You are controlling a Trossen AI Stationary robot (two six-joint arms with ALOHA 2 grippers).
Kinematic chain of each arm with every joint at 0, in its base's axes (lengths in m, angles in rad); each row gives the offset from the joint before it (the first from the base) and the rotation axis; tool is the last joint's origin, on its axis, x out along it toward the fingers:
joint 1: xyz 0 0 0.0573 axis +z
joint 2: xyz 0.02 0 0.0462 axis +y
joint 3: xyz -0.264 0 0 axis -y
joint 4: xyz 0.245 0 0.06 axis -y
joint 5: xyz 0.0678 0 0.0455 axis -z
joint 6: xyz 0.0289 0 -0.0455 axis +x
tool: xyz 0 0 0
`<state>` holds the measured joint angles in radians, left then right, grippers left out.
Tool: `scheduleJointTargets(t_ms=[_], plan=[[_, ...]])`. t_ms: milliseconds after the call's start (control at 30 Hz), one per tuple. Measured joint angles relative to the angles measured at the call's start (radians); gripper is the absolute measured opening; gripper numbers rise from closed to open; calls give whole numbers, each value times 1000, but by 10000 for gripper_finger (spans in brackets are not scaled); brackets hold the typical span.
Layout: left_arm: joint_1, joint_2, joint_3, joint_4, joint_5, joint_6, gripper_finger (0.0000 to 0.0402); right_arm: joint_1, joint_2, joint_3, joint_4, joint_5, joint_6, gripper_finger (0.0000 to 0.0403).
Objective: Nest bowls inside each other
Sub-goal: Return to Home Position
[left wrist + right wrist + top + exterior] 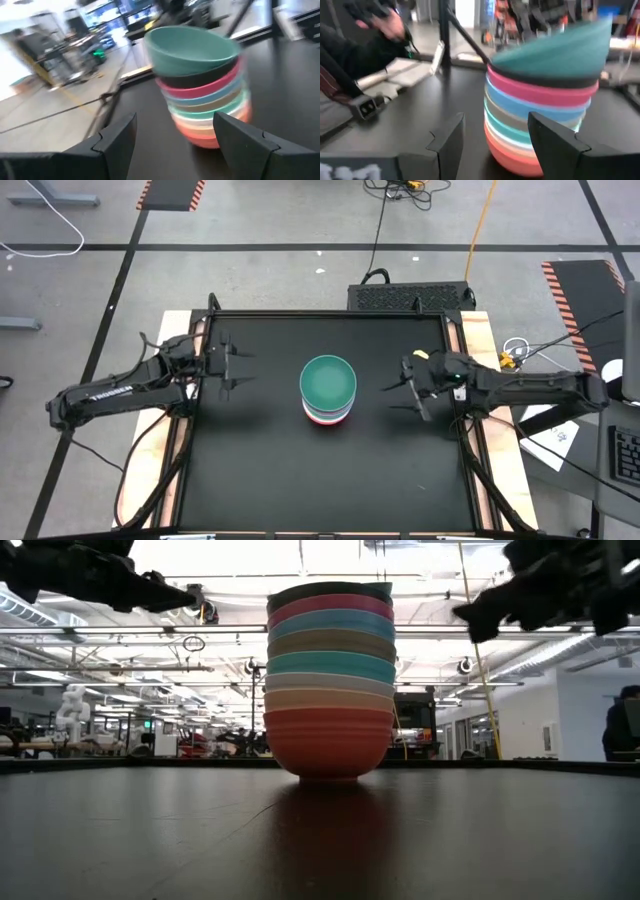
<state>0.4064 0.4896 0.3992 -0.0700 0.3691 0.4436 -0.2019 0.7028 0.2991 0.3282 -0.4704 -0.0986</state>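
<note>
Stack of bowls (328, 390) sits approx mid-table (250, 470), all nested into one pile, upright. Green bowl (328, 379) on top. Under it in the left wrist view: black bowl (200, 79), then pink bowl (205, 90), blue bowl (212, 100), an olive-tan one, teal, pale ones. Red bowl (326, 745) at the bottom, resting on the table.

Left gripper (240, 367) is left of the stack, well apart from it, pointing twd it. Fingers (117, 137) spread wide, nothing btwn them, holding nothing.

Right gripper (397, 393) is right of the stack, also apart, facing it. Fingers (447, 137) likewise wide apart, empty. The stack shows beyond the gap, not in it.

Low view: both grippers are up off the table, approx level w/ the top of the stack, one each side. No contact w/ any bowl.
</note>
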Motion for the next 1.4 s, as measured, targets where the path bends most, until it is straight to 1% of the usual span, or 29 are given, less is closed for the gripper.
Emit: scheduleJointTargets(t_ms=[33,167,200,233,267,400,533,700,800,900,967,1067,1133,1200,1300,1400], plan=[[-15,0,0,5,-57,-1,266,4,-40,-11,3,-1,0,210],[-68,0,1,-31,-367,12,266,-4,-195,-79,-11,19,11,210],[-76,0,0,-43,-421,8,266,-8,-236,-100,-18,32,18,210],[-82,0,0,-51,-445,3,266,-13,-273,-118,-24,42,28,210],[-88,-2,1,-59,-446,1,266,-16,-308,-136,-26,49,37,210],[-108,-60,0,-90,-374,-1,266,-21,-432,-207,-37,49,88,210],[-112,-169,-19,-98,-361,-19,266,-21,-533,-247,-58,48,120,210],[-112,-341,-120,-77,-335,-106,266,-5,-612,-252,-146,43,120,210],[-112,-425,-184,-60,-334,-147,266,6,-643,-253,-146,-4,120,210],[-114,-481,-231,-68,-286,-193,266,8,-681,-244,-177,-3,139,210],[-115,-487,-243,-71,-249,-216,266,7,-700,-236,-241,15,145,210],[-115,-487,-244,-86,-191,-226,266,7,-701,-208,-330,82,125,210],[-117,-487,-244,-109,-172,-226,266,7,-702,-193,-388,143,106,210],[-122,-487,-238,-138,-175,-219,266,7,-702,-190,-405,174,89,207],[-137,-487,-236,-147,-215,-197,266,7,-702,-188,-409,193,67,195],[-150,-487,-236,-162,-256,-167,266,6,-702,-176,-450,233,43,176]])
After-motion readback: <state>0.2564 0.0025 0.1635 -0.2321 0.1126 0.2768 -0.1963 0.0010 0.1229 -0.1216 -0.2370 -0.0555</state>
